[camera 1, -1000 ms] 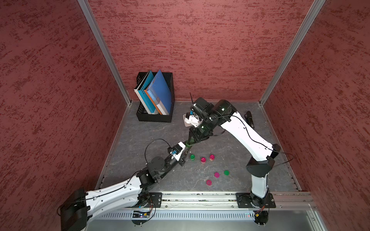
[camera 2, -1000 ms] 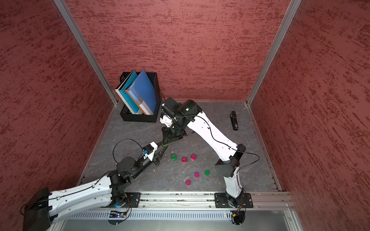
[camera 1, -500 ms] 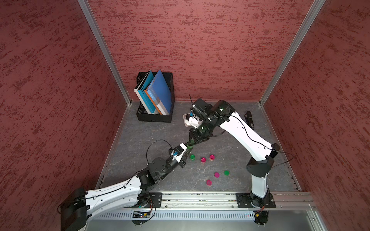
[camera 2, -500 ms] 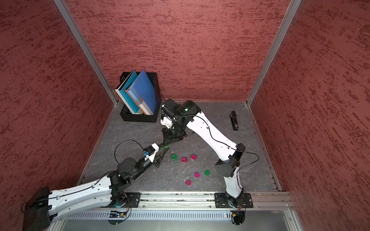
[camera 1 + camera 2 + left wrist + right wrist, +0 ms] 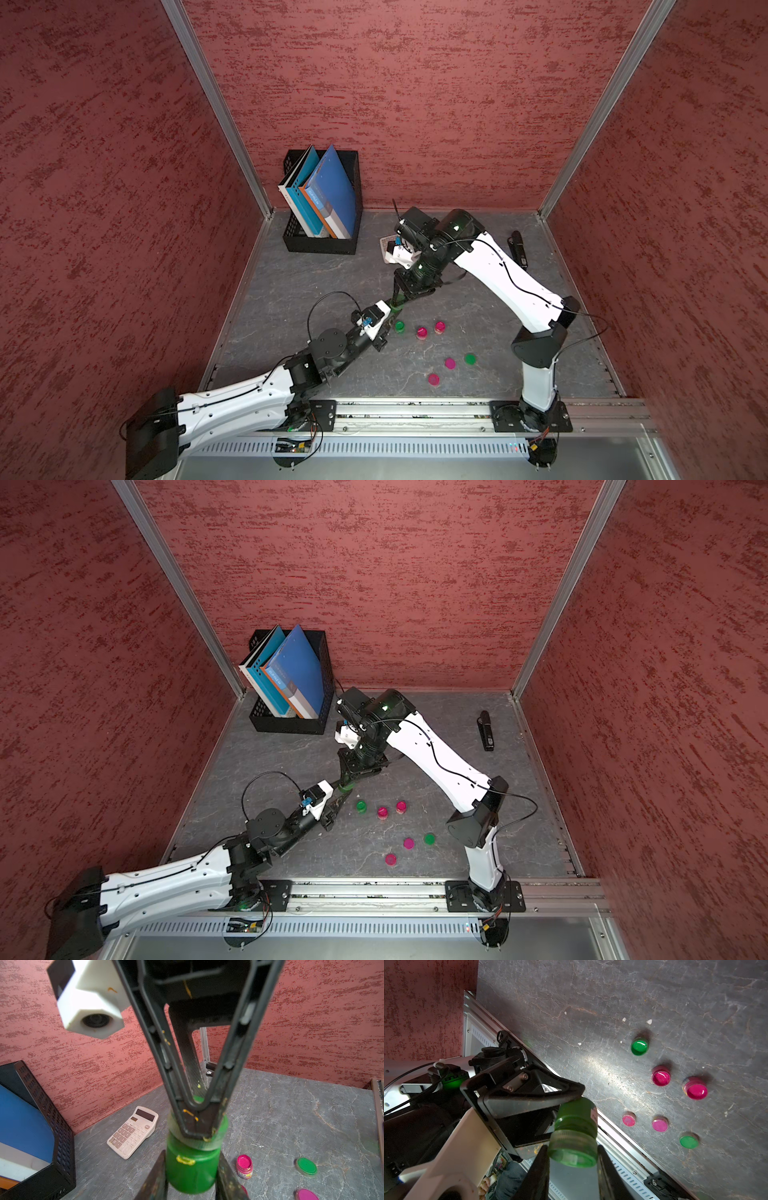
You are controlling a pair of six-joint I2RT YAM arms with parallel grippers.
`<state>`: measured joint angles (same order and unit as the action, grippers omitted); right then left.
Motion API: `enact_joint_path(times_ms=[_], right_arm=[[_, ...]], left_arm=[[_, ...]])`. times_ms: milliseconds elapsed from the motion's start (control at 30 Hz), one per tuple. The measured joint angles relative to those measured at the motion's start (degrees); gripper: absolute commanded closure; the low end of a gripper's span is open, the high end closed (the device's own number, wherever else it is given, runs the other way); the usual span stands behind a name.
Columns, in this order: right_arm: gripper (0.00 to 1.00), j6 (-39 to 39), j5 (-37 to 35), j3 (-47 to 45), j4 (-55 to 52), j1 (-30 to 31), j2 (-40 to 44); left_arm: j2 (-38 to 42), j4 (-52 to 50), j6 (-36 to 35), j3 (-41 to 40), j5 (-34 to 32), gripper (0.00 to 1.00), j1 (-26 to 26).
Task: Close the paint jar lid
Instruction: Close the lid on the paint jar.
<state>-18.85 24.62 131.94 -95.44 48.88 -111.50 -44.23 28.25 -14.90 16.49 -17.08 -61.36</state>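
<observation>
- The left claw (image 5: 191, 1180) clenches the green jar (image 5: 192, 1163), raised off the counter (image 5: 291, 291), seemingly so that it cannot spin.
- The right claw (image 5: 572, 1167) grasps the lid (image 5: 573, 1145) on the jar's mouth, likely to twist it down.
- The right wrist view shows bare neck below the lid. In both top views, only a green speck shows between the claws.

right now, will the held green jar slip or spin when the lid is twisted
Probably stiff: the jar shows no denting in the left gripper. Its round, smooth-looking wall could spin in that flat grip if the right gripper twists the lid. It looks small beside the grippers, so it is likely light.
</observation>
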Motion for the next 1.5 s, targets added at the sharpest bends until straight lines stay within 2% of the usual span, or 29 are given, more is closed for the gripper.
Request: enact_joint_path(times_ms=[467, 633, 1000, 1167, 1200, 1300, 1500], right_arm=[[0.67, 0.46, 1.29, -2.1, -1.01, -0.35, 0.15], [0.64, 0.39, 1.38, -2.8, -0.48, -0.33, 0.63], [0.52, -0.22, 1.95, -2.97, 0.07, -0.28, 0.83], [0.4, -0.26, 1.11, -0.83, 0.09, -0.28, 0.94], [0.35, -0.22, 0.81, -0.24, 0.04, -0.28, 0.96], [0.3, -0.17, -0.52, 1.64, 0.07, -0.26, 1.03], [0.3, -0.2, -6.08, 5.03, 0.31, -0.24, 1.75]], left_arm=[[-0.61, -1.57, -3.61, 0.46, -2.05, 0.72, -2.27], [-1.01, -0.26, -3.58, 0.46, -2.4, 0.72, -2.45], [-2.89, 4.17, -3.43, 1.11, -2.49, 0.72, -2.58], [-3.89, 4.83, -2.45, 1.11, -2.51, 0.72, -2.58], [-3.98, 4.83, -2.19, 1.09, -2.51, 0.72, -2.58], [-4.33, 4.85, -1.31, 1.07, -2.54, 0.72, -2.58], [-2.58, 3.54, 0.28, 0.35, -2.14, 0.73, -1.88]])
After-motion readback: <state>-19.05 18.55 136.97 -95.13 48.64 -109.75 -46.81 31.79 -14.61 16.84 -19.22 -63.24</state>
